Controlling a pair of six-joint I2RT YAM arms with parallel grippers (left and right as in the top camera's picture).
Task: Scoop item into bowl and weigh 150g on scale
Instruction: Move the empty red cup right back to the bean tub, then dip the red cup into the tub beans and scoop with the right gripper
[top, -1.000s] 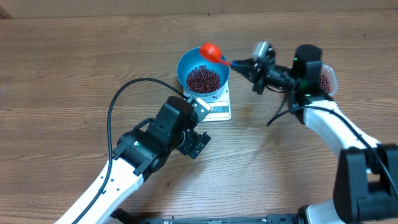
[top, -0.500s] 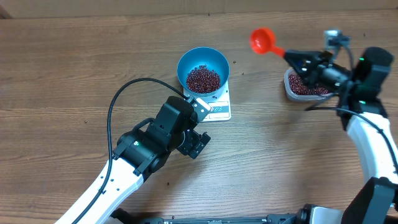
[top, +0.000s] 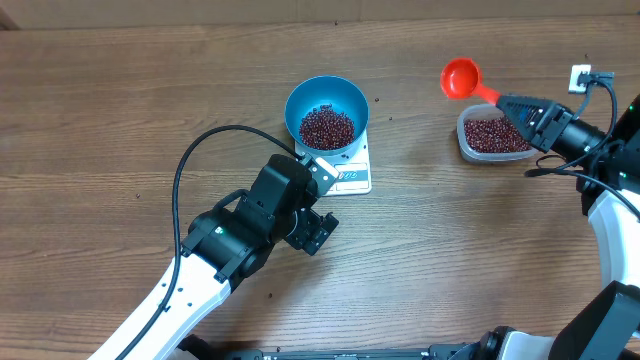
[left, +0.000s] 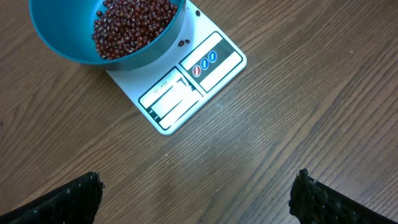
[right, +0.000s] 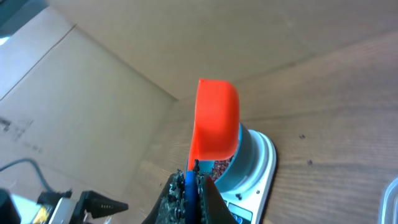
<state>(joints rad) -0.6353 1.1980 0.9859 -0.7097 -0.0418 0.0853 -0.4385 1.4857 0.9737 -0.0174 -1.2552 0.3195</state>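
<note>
The blue bowl (top: 326, 115) stands on the white scale (top: 350, 176) and holds a maroon heap of beans (top: 326, 128). My right gripper (top: 515, 105) is shut on the blue handle of a red scoop (top: 461, 78), which hangs over the table just left of a clear tub. The scoop's cup shows only red inside. In the right wrist view the scoop (right: 214, 118) sits in front of the bowl (right: 245, 158) and scale (right: 267, 152), with the gripper (right: 192, 177) clamped on its handle. My left gripper (left: 196, 199) stands open over bare wood below the scale (left: 186, 87) and bowl (left: 155, 53).
The clear tub (top: 492, 135) of beans sits at the right, under my right gripper. A couple of stray beans lie on the scale (left: 183, 43) and on the table (top: 376, 100). A black cable (top: 200, 150) loops over the left arm.
My right gripper has carried the red scoop from the bowl's rim rightwards to beside the clear tub. The left arm has stayed still.
</note>
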